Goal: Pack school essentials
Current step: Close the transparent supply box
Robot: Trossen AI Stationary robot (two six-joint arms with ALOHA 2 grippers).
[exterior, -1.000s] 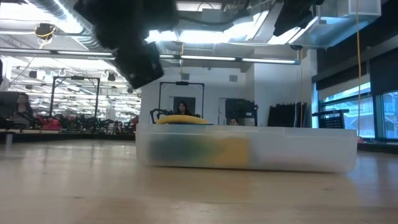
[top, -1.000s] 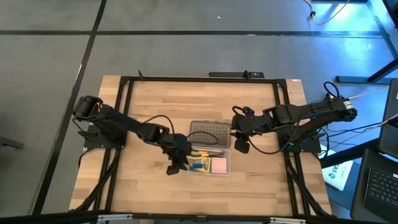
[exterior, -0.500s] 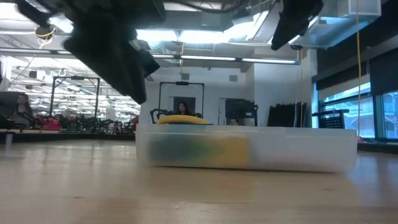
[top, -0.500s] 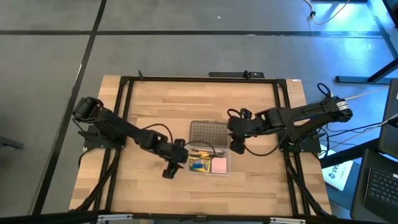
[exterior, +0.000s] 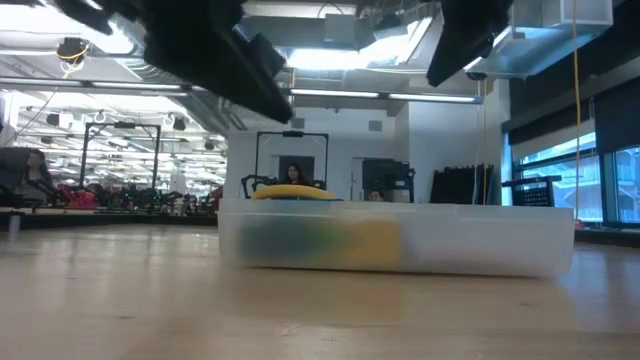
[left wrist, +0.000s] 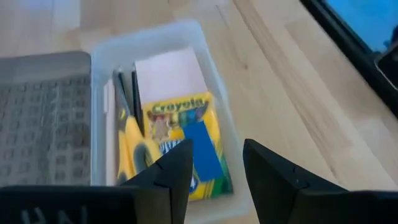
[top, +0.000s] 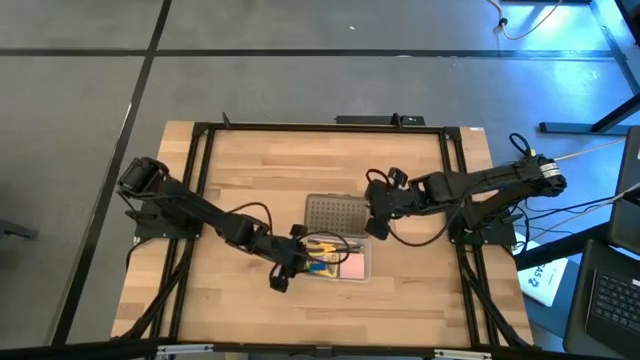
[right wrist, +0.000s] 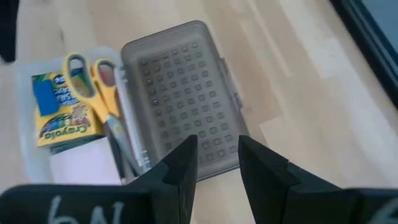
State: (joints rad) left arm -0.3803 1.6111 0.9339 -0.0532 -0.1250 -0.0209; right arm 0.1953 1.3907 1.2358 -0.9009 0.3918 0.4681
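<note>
Now almost everything is lying inside the clear case (left wrist: 211, 134) — the crayon box (left wrist: 180, 140) with the little blue eraser (left wrist: 203, 149) on top, the yellow scissors (right wrist: 99, 84), the pink sticky pad (top: 351, 265) and some pencils (left wrist: 127, 93). The grey lid (right wrist: 180, 102) is lying open beside them — I think closing it is what is left. The left gripper (left wrist: 214, 171) is hanging open and empty right over the crayon box. The right gripper (right wrist: 217, 163) is hanging open over the lid.
</note>
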